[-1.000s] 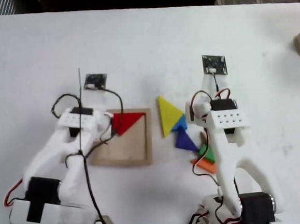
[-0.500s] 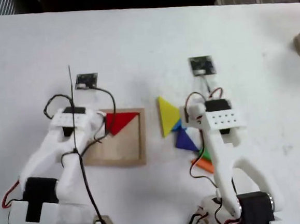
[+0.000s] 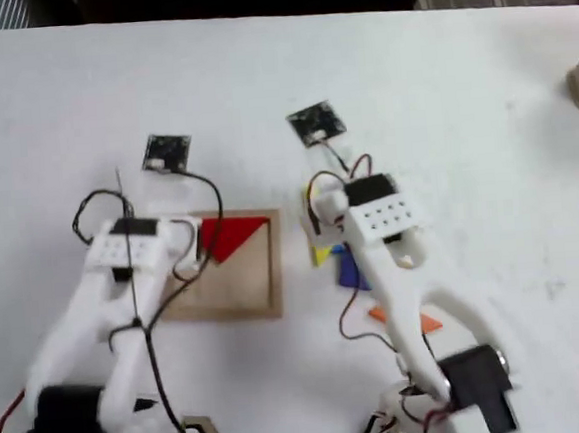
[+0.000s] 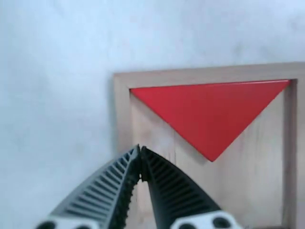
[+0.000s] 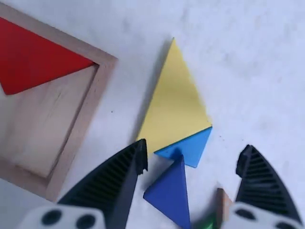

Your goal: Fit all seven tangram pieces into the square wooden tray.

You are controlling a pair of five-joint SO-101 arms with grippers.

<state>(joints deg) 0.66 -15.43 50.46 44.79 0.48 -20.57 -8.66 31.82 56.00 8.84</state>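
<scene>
The tray (image 3: 274,270) lies on the white worktop (image 3: 482,111) and holds one piece: a red triangle (image 4: 212,110), its long edge along the rim farthest from the arms. The left pincer (image 4: 140,153), pressed together, hangs over the tray's bare floor by a side wall. The right pincer (image 5: 193,151) is spread above a yellow triangle (image 5: 176,107), a light blue triangle (image 5: 189,145) and a dark blue triangle (image 5: 171,196), which touch one another beside the tray. The high view adds an orange piece (image 3: 380,315).

Triangle (image 3: 233,233) in tray (image 3: 276,268); loose pieces (image 3: 346,270) right

Nothing legible: no text, label, brand, number or sign to be read on any surface.
</scene>
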